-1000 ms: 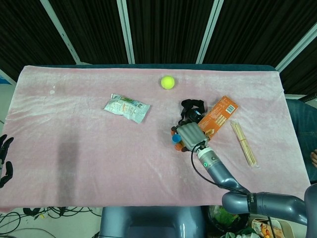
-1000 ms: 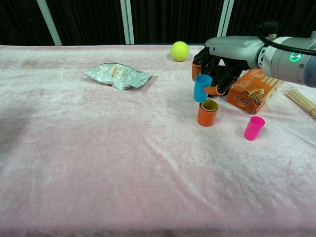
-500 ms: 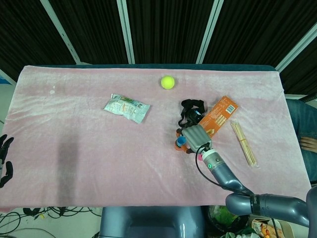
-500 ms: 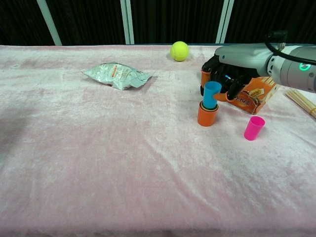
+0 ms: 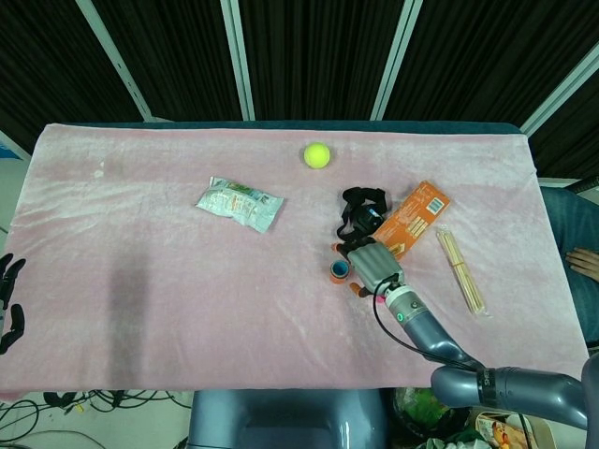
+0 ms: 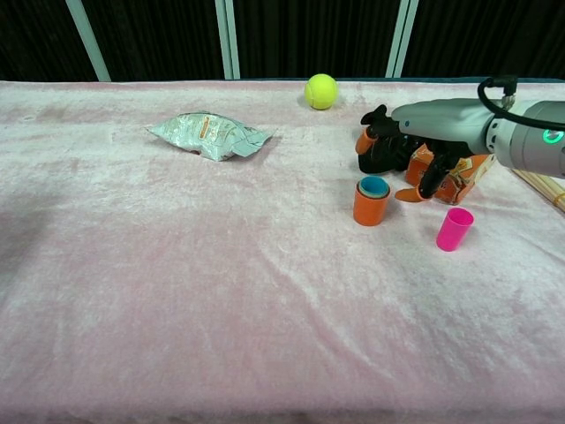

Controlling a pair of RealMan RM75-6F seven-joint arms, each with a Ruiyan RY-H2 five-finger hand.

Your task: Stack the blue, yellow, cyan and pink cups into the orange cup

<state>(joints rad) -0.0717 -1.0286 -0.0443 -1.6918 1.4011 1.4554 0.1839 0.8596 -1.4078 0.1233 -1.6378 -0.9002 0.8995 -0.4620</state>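
The blue cup (image 6: 373,185) sits nested in the orange cup (image 6: 370,208); the right hand (image 6: 408,157) hovers beside it, released (fingers spread).

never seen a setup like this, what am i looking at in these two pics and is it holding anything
It is a two-armed robot with finger hands at a table covered in pink cloth. One picture looks down from its head, the other forward from its chest. Its right hand hovers beside the orange cup, which has a blue cup nested inside, and holds nothing. The left hand idles at the table's edge. Also lying there: a pink cup, tennis ball, snack bag, orange box and wooden sticks.
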